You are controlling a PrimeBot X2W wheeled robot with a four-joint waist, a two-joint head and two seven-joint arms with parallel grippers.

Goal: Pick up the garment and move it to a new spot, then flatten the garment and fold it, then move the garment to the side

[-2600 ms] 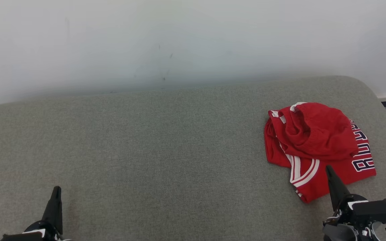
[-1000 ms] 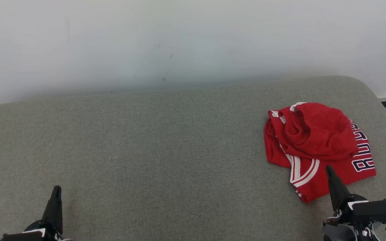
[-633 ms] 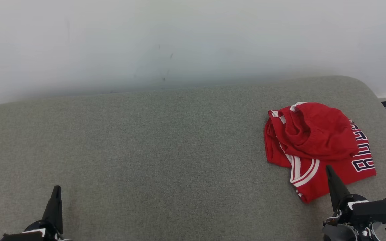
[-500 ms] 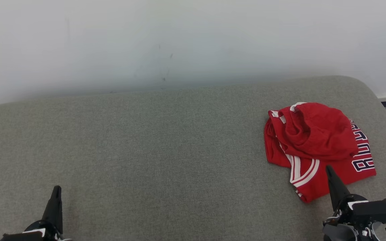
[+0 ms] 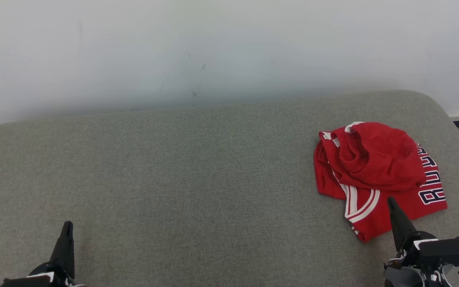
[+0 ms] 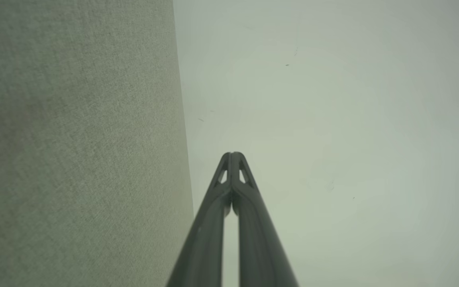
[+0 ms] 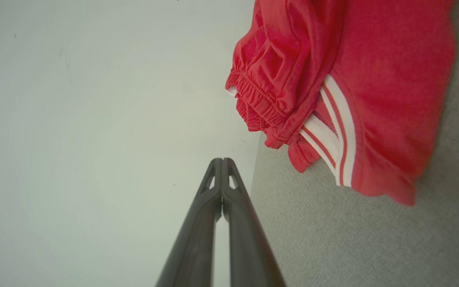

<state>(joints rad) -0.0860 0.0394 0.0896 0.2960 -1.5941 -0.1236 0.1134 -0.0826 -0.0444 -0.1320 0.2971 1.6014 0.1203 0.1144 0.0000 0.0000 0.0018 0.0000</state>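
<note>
left pincer (image 5: 67, 226): closed, fingers pressed together and holding nothing; low at the bench's (image 5: 197, 179) near edge, toward the left corner
right pincer (image 5: 391, 201): closed, also holding nothing; at the near edge on the right, its tip overlapping the garment's near part in the head view, contact can't be told
garment (image 5: 377, 167): red shorts with white side stripes and navy lettering, by the bench's right edge about mid-depth; waistband half is flopped over the legs in a rumpled heap
stage: loose heap at the side fits both a drop awaiting pickup and a rough fold already set aside, so no call
handling: likely light, soft and floppy; thin knit will sag and slide, layers may separate when lifted
grip spot: probably the bunched elastic waistband on top, or the striped hem corner nearest the right pincer
wall (image 5: 213, 48): pale, behind the far edge
</note>
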